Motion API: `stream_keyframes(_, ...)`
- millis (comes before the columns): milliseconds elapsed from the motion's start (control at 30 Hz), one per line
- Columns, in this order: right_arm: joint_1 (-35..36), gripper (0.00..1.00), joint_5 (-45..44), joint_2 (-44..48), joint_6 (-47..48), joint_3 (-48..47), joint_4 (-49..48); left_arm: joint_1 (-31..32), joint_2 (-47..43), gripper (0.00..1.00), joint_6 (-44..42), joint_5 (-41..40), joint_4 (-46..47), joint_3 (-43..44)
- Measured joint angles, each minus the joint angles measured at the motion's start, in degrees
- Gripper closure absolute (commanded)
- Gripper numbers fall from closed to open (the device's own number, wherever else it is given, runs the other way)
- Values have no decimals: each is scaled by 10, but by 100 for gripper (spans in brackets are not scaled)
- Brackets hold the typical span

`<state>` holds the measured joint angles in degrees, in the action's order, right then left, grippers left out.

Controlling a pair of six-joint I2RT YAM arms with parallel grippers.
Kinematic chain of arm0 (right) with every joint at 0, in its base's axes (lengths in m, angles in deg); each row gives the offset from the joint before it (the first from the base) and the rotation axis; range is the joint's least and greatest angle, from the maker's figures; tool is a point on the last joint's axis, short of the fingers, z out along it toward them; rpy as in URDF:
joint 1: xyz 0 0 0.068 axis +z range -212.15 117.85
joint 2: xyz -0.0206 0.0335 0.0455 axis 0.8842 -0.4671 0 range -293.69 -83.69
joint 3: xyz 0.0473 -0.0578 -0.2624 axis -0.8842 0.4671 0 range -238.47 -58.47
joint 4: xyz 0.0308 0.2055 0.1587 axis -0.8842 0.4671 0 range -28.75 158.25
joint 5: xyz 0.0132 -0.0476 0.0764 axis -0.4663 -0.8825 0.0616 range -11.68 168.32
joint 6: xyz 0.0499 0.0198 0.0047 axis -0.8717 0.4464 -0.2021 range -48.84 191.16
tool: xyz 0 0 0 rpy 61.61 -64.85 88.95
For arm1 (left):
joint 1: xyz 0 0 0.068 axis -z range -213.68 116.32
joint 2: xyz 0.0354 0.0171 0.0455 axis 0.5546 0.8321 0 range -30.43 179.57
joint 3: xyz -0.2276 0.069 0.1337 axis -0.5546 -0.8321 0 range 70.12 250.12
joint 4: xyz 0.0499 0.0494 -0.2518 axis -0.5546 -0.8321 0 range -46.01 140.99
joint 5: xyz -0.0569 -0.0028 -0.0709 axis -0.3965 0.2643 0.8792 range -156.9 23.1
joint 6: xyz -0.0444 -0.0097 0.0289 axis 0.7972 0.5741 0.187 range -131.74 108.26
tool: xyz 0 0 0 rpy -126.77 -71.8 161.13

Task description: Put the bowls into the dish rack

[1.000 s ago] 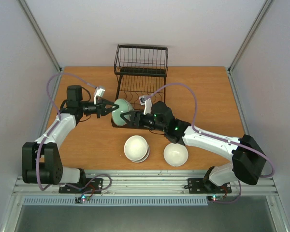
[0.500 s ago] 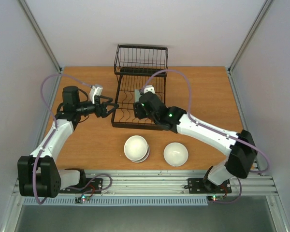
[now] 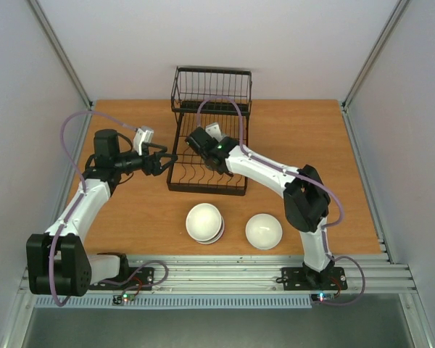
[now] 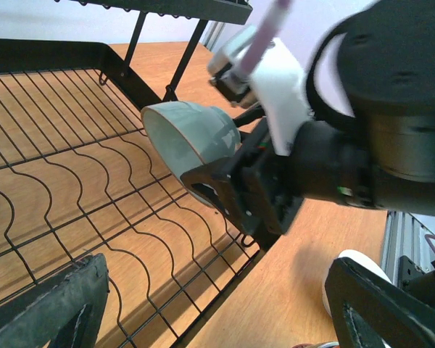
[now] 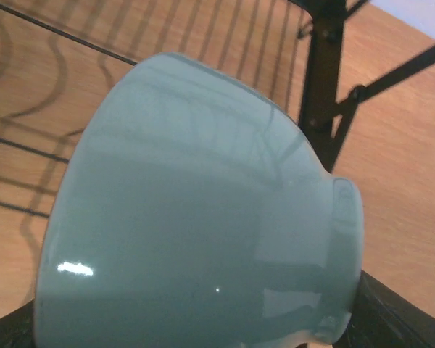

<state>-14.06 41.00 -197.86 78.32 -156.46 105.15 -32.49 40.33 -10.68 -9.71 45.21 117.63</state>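
Note:
My right gripper (image 3: 196, 141) is shut on a pale mint-green bowl (image 4: 185, 138), holding it tilted on its side just above the slotted tray of the black wire dish rack (image 3: 210, 109). From the right wrist the bowl (image 5: 196, 217) fills the picture between my fingers, with the rack's wires (image 5: 322, 72) behind it. In the top view the wrist hides the bowl. My left gripper (image 3: 162, 163) stands open and empty beside the rack's left edge. Its fingers (image 4: 51, 312) frame the tray's wavy wires (image 4: 94, 181). Two white bowls (image 3: 204, 221) sit stacked on the table, and a single white one (image 3: 263, 230) lies to their right.
The rack's taller basket section (image 3: 212, 88) rises at the far end, behind the right wrist. The wooden table (image 3: 312, 138) is walled left and right by white panels. A white bowl's edge (image 4: 342, 267) shows near my left gripper's right finger.
My left gripper let go of the mint-green bowl and opened. The right arm carried the bowl from the rack's front left corner down over the tray.

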Motion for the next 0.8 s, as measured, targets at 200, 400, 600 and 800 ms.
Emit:
stream_keyframes(200, -55, 99, 1, -35, -2, -13, 30, 0, 0, 18, 0, 0, 0, 0)
stream_keyframes(400, -89, 99, 23, -45, 3, -16, 10, 0, 6, 18, 0, 2, -1, 0)
stream_keyframes(600, -100, 99, 39, -70, 5, -23, -15, 0, 9, 18, -2, 2, -3, 0)
stream_keyframes(800, -107, 99, 42, -82, 5, -31, -33, 0, 12, 18, -2, 4, -4, 0)
